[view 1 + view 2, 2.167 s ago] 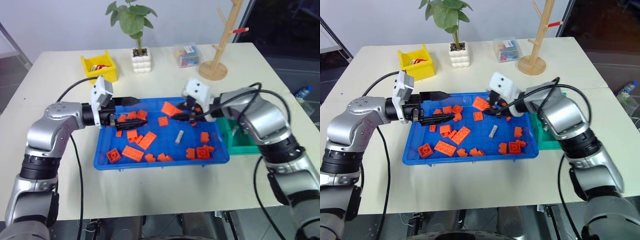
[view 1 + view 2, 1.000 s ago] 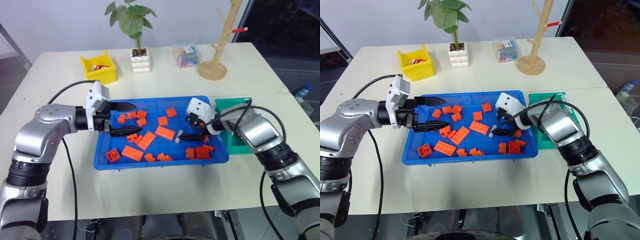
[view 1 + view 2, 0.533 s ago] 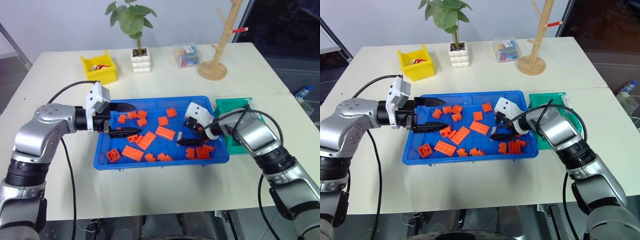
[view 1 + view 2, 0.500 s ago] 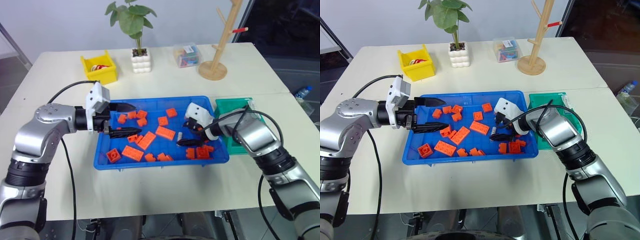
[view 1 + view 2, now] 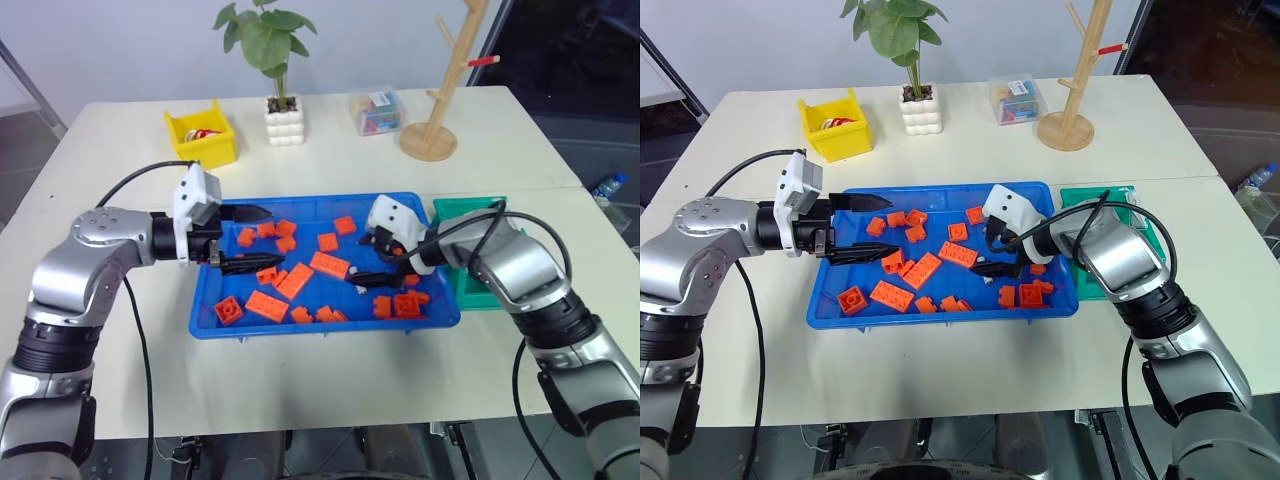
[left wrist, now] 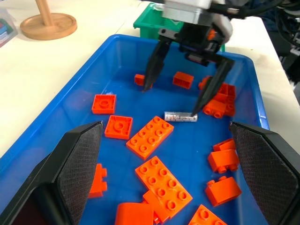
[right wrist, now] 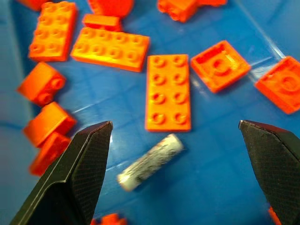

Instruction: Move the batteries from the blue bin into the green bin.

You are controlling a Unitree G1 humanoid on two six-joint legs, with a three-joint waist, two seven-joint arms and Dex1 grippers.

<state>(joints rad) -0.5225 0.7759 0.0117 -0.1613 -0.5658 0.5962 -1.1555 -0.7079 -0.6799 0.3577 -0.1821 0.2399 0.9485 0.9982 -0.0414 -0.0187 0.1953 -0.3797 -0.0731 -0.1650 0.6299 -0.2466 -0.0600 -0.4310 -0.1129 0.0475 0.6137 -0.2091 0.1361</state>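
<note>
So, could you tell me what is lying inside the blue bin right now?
The blue bin holds many orange bricks and one battery, lying flat between the open right gripper's fingertips. Anything under the bricks is hidden.

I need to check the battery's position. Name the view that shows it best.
Right wrist view: the battery lies large and unobstructed on the blue bin floor. The left wrist view shows it smaller, between the right end effector's fingers; the eye views barely show it.
</note>
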